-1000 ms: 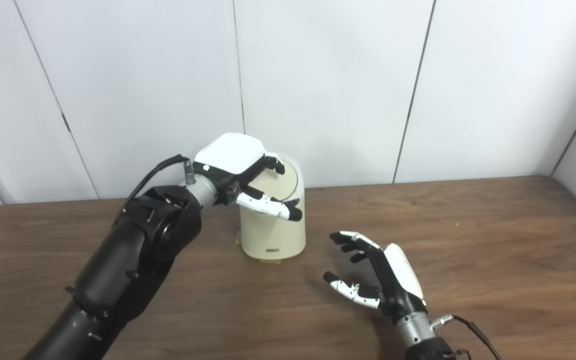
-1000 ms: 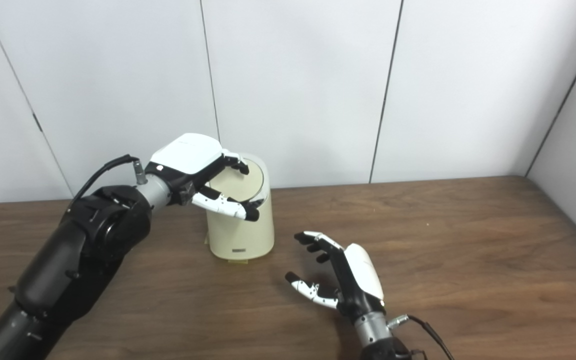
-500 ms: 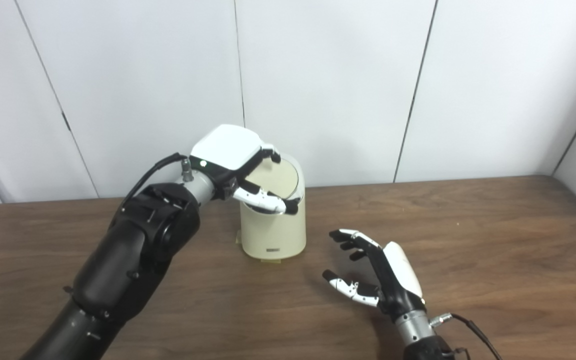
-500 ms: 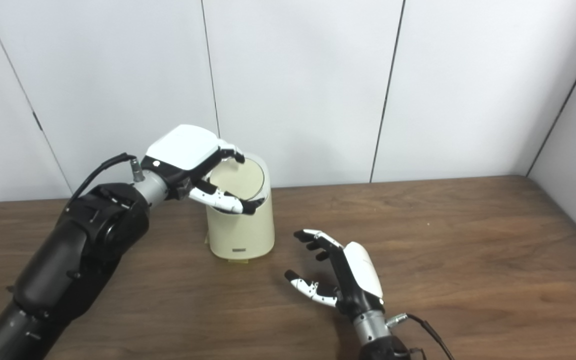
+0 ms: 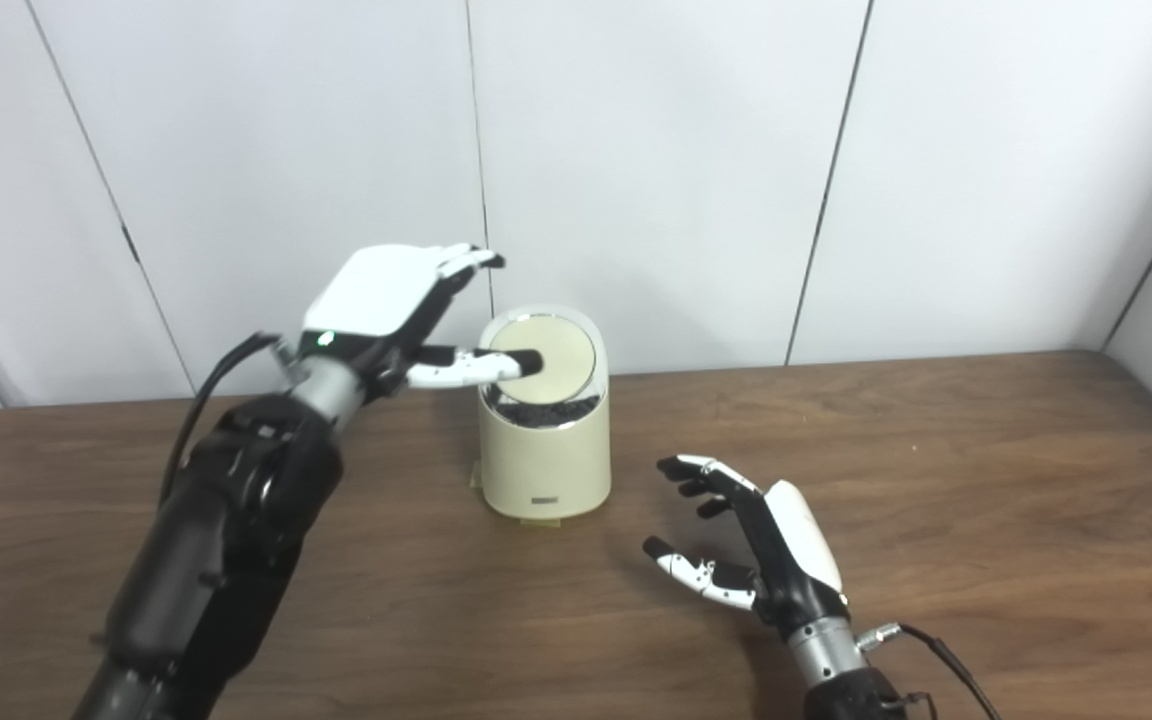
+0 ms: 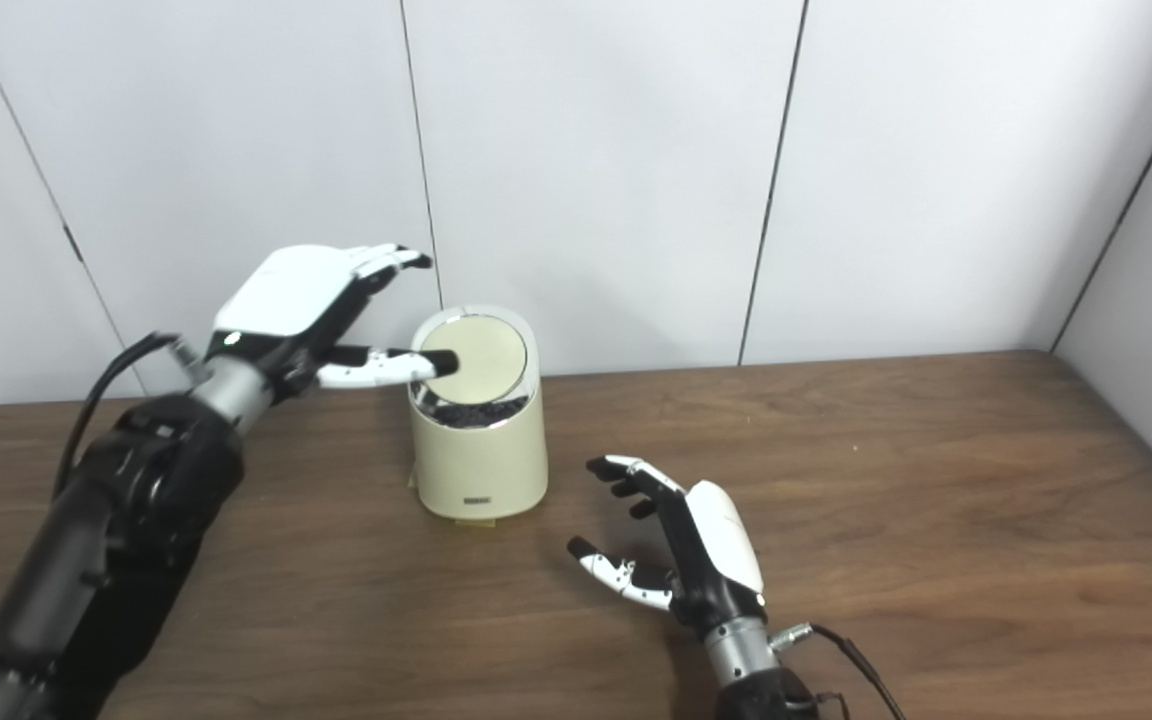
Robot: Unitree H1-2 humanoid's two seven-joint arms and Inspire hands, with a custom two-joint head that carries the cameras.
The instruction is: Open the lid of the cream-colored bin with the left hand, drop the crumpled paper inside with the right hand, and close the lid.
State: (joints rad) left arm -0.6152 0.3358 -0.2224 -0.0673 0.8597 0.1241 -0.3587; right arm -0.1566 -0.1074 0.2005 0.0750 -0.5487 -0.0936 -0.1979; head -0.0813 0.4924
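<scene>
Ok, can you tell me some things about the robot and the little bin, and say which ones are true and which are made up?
1. The cream-colored bin stands upright on the wooden table. True.
2. The right hand holds a crumpled paper. False: it is open and holds nothing.
3. The left hand is up beside the bin's lid, fingers spread. True.
4. The bin lies tipped over. False: it is upright.
5. A paper ball sits on the table. False: none is visible.
</scene>
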